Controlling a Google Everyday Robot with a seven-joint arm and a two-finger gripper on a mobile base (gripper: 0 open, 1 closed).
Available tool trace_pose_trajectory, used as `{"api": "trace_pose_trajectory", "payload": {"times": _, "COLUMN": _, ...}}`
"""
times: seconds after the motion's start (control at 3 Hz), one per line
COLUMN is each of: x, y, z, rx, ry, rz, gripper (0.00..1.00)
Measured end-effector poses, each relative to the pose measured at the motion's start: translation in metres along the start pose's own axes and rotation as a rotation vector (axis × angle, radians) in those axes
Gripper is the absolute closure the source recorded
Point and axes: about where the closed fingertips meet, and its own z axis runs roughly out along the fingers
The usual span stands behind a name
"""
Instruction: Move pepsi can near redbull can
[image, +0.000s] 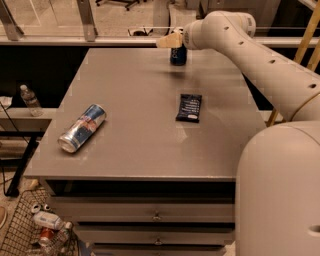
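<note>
Floor, near left: I see a wire basket (11, 234) beside the table's foot, with a few bottles and a can lying in it.
Robot body, near right: the white base (280, 190) fills my lower right corner.
Table: a grey table (145, 150) with drawers (157, 216) under its near edge.
Redbull can: the redbull can (82, 128) lies on its side on the near left part of the tabletop, one silver end turned toward the near left corner.
Water bottle: a clear water bottle (30, 100) stands on a ledge left of the table, off the tabletop.
Packet: a flat dark blue snack packet (189, 107) lies right of centre, well apart from both cans.
Pepsi can: the pepsi can (178, 56) is upright at the far edge, middle to right, well apart from the redbull can across the table.
Gripper: the gripper (172, 42) sits at the top of the pepsi can; I cannot tell how far the jaws are open or whether they have hold of it.
Arm: the white arm (250, 50) reaches in from the right to the far edge.
Background: a railing (85, 37) runs behind the table, with pale floor beyond it.
</note>
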Motion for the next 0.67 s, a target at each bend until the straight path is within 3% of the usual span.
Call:
{"api": "trace_pose_trajectory", "payload": {"times": 0.33, "x": 0.000, "y": -0.003, "z": 0.014, "rx": -0.001, "ry": -0.012, "rz": 0.019, "gripper": 0.00}}
{"api": "trace_pose_trajectory", "payload": {"times": 0.67, "x": -0.001, "y": -0.003, "z": 0.024, "rx": -0.007, "ry": -0.026, "rz": 0.030, "gripper": 0.18}}
